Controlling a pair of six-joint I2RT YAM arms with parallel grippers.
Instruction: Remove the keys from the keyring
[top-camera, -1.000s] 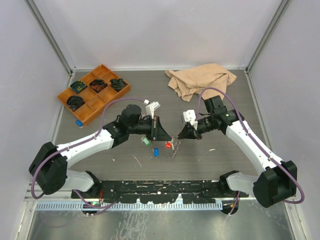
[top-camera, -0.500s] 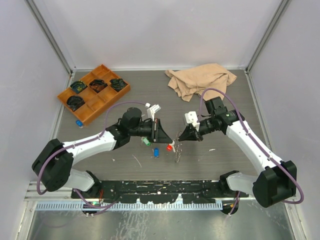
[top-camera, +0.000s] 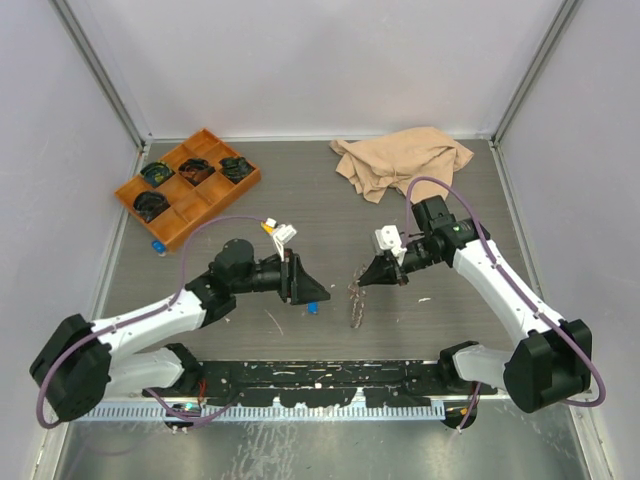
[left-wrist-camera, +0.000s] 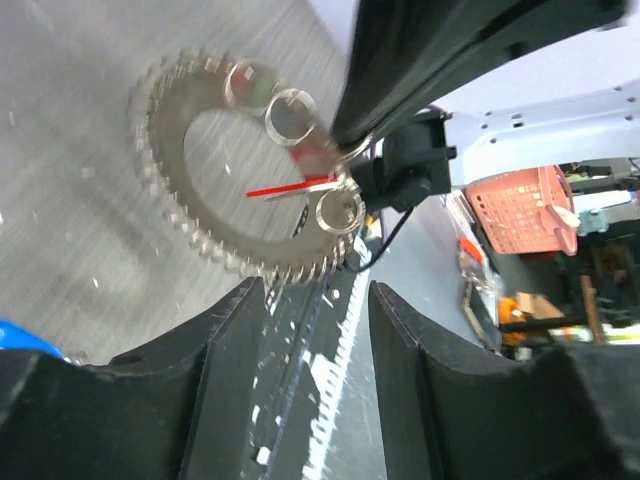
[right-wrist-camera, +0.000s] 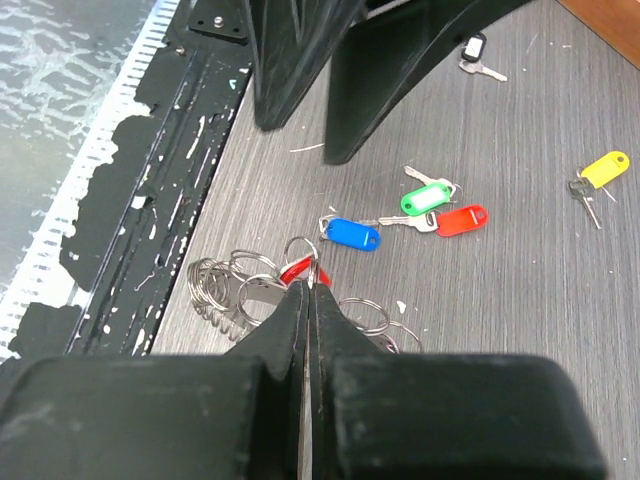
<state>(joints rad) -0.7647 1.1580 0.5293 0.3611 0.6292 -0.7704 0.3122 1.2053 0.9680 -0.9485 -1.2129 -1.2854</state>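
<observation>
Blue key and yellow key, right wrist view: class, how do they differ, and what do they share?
The blue key lies close to the keyring, beside the green key; the yellow key lies alone, far from it. The blue key's tag sits nearly level in the view; the yellow key's slants. Both lie loose on the table.

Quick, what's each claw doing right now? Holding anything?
Left gripper: open, holding nothing.
Right gripper: shut on the keyring.
</observation>
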